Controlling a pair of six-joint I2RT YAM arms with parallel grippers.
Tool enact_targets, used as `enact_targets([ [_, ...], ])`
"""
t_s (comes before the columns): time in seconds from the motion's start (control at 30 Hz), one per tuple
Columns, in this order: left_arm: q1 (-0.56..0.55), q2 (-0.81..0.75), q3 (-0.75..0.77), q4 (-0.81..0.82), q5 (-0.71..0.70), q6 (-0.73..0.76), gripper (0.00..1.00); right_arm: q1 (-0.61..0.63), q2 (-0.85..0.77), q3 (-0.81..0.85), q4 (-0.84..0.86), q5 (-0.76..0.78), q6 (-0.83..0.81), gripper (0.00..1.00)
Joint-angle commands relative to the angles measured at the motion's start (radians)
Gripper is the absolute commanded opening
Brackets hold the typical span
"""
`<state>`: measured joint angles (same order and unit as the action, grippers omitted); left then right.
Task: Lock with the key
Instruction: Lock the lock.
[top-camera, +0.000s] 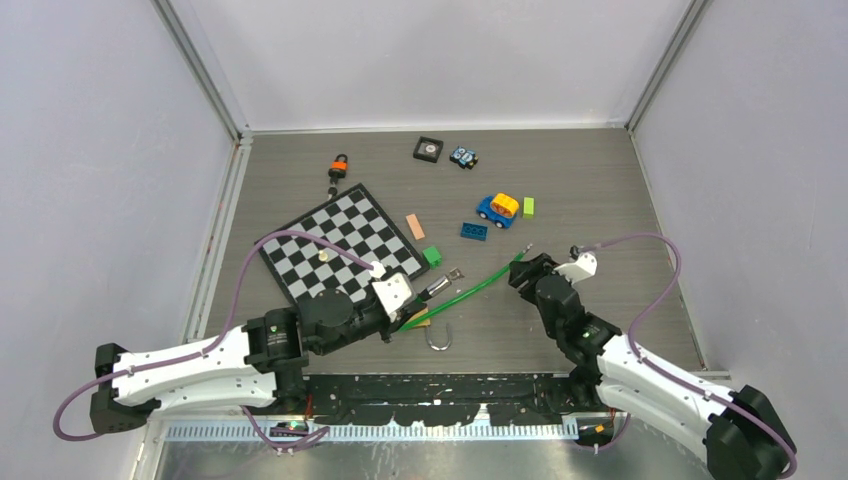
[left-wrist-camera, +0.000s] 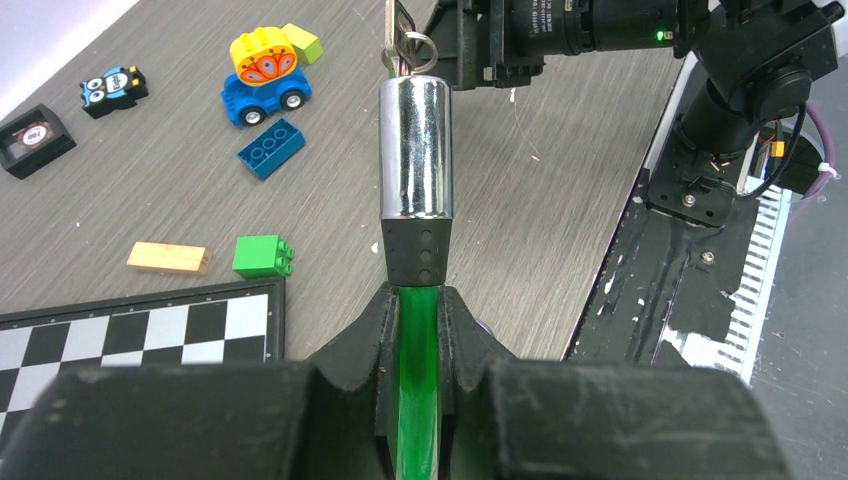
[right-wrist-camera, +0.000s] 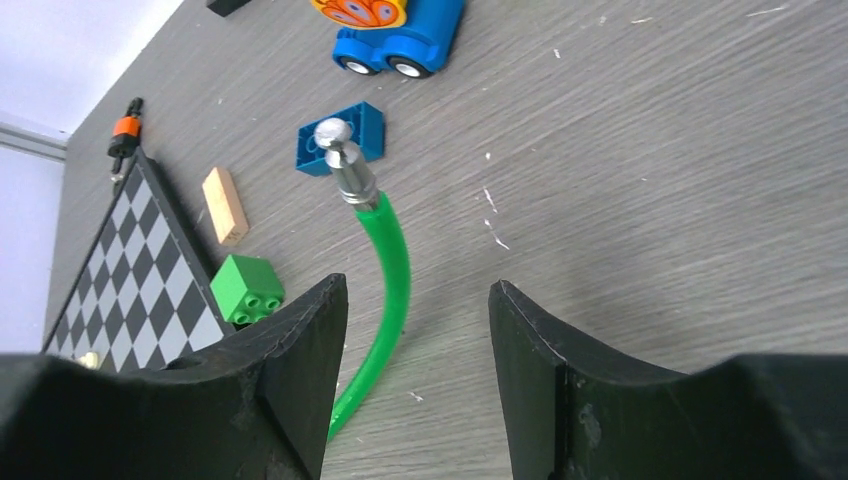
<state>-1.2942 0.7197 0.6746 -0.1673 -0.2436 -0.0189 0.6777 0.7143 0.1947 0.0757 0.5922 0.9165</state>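
The lock is a green cable (top-camera: 482, 283) with a chrome cylinder (left-wrist-camera: 413, 150) at one end. A key (left-wrist-camera: 400, 30) on a ring sticks out of the cylinder's far end. My left gripper (left-wrist-camera: 417, 300) is shut on the green cable (left-wrist-camera: 417, 370) just behind the cylinder's black collar. In the top view the left gripper (top-camera: 405, 308) is beside the chessboard's near corner. The cable's other end is a metal pin (right-wrist-camera: 345, 165) up in the air. My right gripper (right-wrist-camera: 418, 290) is open beside the cable (right-wrist-camera: 392, 260) near that pin, at centre right of the top view (top-camera: 522, 270).
A chessboard (top-camera: 340, 245) lies at the left, with an orange padlock (top-camera: 339, 168) beyond it. A toy car (top-camera: 497, 209), blue brick (top-camera: 474, 231), green brick (top-camera: 432, 256) and wooden block (top-camera: 414, 226) are scattered mid-table. A metal hook (top-camera: 438, 338) lies near the front edge.
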Motion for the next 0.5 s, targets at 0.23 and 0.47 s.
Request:
enact_targets([
  [0.23,-0.002,-0.009,0.024,0.052,-0.010,-0.007,0.00,-0.018,0.103,-0.025,0.275,0.009,-0.054,0.51],
  [0.47,-0.001,-0.011,0.028,0.053,-0.005,-0.006,0.00,-0.035,0.198,-0.030,0.375,0.006,-0.078,0.48],
])
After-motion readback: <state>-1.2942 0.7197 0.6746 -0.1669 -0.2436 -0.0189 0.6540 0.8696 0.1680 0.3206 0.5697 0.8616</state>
